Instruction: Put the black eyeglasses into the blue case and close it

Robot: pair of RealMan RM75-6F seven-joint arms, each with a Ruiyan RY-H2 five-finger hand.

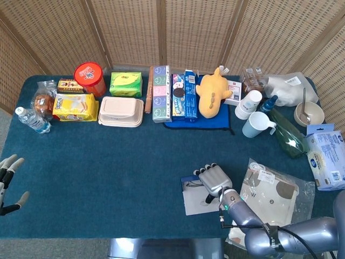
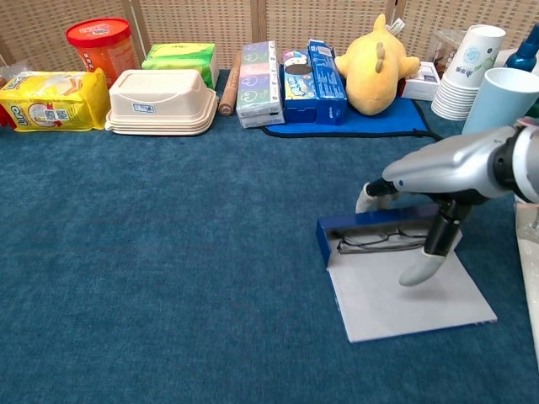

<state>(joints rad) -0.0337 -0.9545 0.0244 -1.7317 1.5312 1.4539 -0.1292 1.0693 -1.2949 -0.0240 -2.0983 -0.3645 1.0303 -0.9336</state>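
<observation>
One risk: black eyeglasses (image 2: 381,239) lie loose in the blue case (image 2: 337,238) under the right hand (image 2: 413,202), which drags the case nearer, fingers behind its back edge. Folding the pale lid (image 2: 413,296) could skid the case. Plastic packet (image 1: 272,190) just right; left hand (image 1: 8,181) open, far off.

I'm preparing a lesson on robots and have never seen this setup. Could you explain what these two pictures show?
Both pictures come from the robot's own cameras: one on its head looking down, one on its chest looking forward. The silver right hand reaches over an open blue case on the table. The black eyeglasses already lie inside the case, whose flap lies flat, not yet closed. The left hand waits at the table's edge, holding nothing. Along the back stand snack packets, a yellow plush toy and cups.
</observation>
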